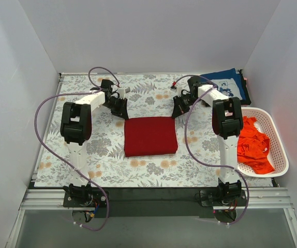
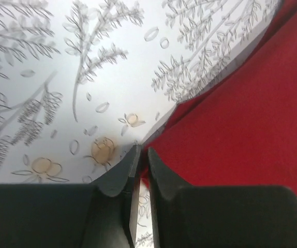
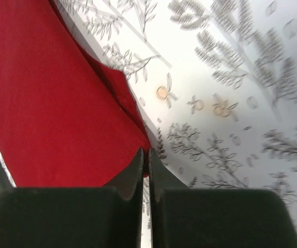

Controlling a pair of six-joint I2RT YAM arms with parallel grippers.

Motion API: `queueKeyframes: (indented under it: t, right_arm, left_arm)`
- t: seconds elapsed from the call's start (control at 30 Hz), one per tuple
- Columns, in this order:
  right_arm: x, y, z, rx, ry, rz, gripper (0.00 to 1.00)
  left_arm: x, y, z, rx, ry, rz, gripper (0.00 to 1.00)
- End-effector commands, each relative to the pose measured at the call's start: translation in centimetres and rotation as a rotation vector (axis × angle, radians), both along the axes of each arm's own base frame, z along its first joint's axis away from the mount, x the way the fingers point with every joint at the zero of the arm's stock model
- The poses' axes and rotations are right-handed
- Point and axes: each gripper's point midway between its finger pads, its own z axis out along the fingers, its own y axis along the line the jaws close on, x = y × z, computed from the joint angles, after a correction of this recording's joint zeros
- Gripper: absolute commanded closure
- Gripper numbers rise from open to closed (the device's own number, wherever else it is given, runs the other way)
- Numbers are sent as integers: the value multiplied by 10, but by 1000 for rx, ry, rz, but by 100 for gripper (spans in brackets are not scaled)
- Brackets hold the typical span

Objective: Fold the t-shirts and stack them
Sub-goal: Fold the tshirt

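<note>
Dark red t-shirt (image 1: 150, 136), folded rectangle, flat

Floral-clothed table (image 1: 102, 144): red tee (image 1: 150, 136), navy tee (image 1: 230, 85), basket (image 1: 279, 150)

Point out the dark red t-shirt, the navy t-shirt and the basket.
dark red t-shirt (image 1: 150, 136), top view, middle of the fold
navy t-shirt (image 1: 233, 83), top view, printed front
basket (image 1: 278, 147), top view, right wall

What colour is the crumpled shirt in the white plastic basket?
Orange-red shirt, clearest from the top view.
</note>
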Motion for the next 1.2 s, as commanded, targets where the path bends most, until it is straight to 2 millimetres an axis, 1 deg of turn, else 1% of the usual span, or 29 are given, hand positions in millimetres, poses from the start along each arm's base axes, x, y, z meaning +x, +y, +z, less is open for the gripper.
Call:
queueKeyframes:
  t: [0.0,0.03,0.07,0.1,0.13,0.17,0.2,0.23,0.27,0.3,0.33,0.37,0.4,0.43,0.47,0.5,0.53,0.6,0.67,0.77,0.8,0.87,0.9,0.97,1.03,1.07,1.1,1.13,1.17]
  right_arm:
    - [43,-7,16,-16,-133,-51,94]
    - [47,-8,23,-8,-146,-57,76]
    - [49,-6,33,16,-157,-57,67]
    - [51,-6,54,36,-187,-67,56]
    - [49,-5,65,57,-195,-67,41]
    - [44,-1,79,98,-199,-56,31]
    - [38,2,105,132,-228,-54,25]
    - [28,3,110,156,-206,-49,11]
    - [17,10,123,215,-188,-27,8]
    - [6,16,137,243,-187,-15,5]
    - [-3,20,141,262,-154,-16,2]
    - [-17,25,138,290,-98,-6,2]
    - [-28,33,140,304,-74,8,2]
    - [-36,38,139,314,-14,-7,2]
    - [-43,44,132,334,22,-6,2]
    - [-49,52,131,349,48,-2,2]
    - [-52,57,130,359,128,-44,2]
    - [-50,67,117,381,151,-55,2]
    - [-45,71,108,387,202,-86,2]
    - [-30,71,79,354,206,-109,2]
    - [-24,65,62,333,227,-135,2]
    - [-15,55,41,293,222,-174,2]
    - [-10,47,26,274,218,-190,2]
    - [-2,38,13,238,196,-215,2]
    - [5,35,14,238,177,-216,2]
    - [9,37,26,259,156,-204,2]
    - [13,39,43,279,126,-194,2]
    - [14,43,62,318,114,-176,2]
    - [12,44,74,339,114,-169,2]
  left_arm:
    - [28,13,4,51,-76,31,88]
    - [31,13,12,29,-74,54,76]
    - [33,12,22,6,-86,63,59]
    - [36,10,46,-26,-126,69,50]
    - [38,9,60,-53,-151,75,41]
    - [36,4,74,-89,-158,86,29]
    - [35,1,88,-116,-175,88,27]
    - [33,-2,112,-147,-209,92,25]
    - [26,-13,128,-225,-183,91,21]
    - [17,-18,132,-257,-151,103,15]
    - [10,-23,145,-295,-138,120,14]
    - [3,-33,150,-337,-120,114,14]
    - [-15,-41,145,-382,-19,146,14]
    - [-26,-54,144,-396,7,146,13]
    - [-26,-61,153,-420,-28,148,13]
    - [-36,-65,139,-418,51,208,13]
    - [-37,-75,141,-443,41,195,12]
    - [-45,-84,135,-487,140,248,12]
    - [-45,-91,118,-519,179,277,12]
    - [-34,-90,91,-498,218,350,11]
    - [-33,-87,72,-473,244,371,11]
    - [-27,-75,46,-429,256,425,11]
    - [-26,-68,27,-400,284,455,11]
    - [-16,-53,15,-385,280,467,11]
    - [-8,-44,17,-384,270,466,10]
    - [-4,-45,26,-397,250,449,10]
    - [0,-47,43,-422,213,415,10]
    - [0,-50,68,-453,174,389,10]
    - [-3,-54,86,-485,164,363,10]
